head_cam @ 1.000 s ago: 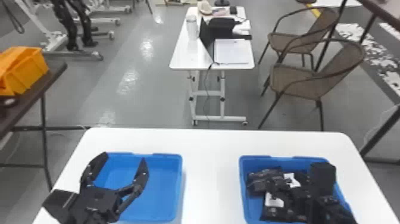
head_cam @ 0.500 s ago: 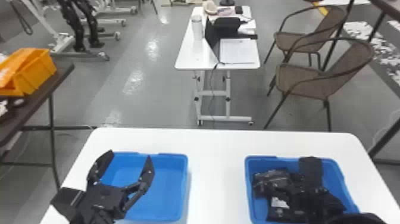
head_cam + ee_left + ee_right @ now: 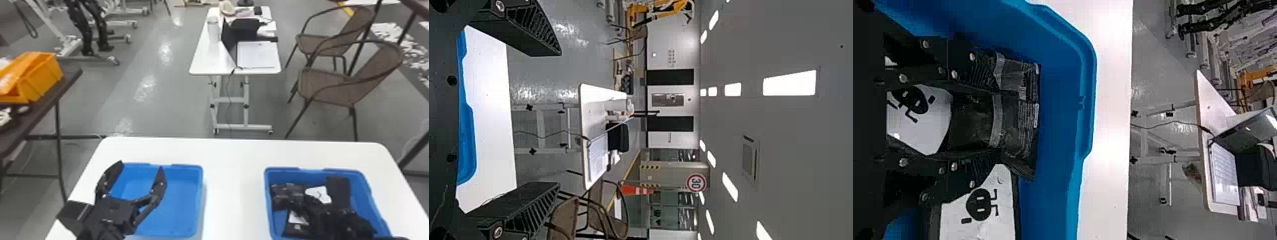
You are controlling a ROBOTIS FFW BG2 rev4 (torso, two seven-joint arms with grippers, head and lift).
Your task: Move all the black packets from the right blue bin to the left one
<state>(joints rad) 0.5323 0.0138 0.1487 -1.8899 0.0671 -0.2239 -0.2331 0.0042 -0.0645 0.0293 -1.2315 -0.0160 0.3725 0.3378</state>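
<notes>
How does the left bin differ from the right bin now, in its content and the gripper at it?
The left bin shows bare blue floor; the right bin holds black packets.
Over the left bin hangs the open left gripper; the right gripper is down in the right bin.
Both are blue.

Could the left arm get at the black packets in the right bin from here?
Probably not: the left gripper is above the left blue bin, across the tabletop from the black packets, and the right gripper among them could block it.
</notes>
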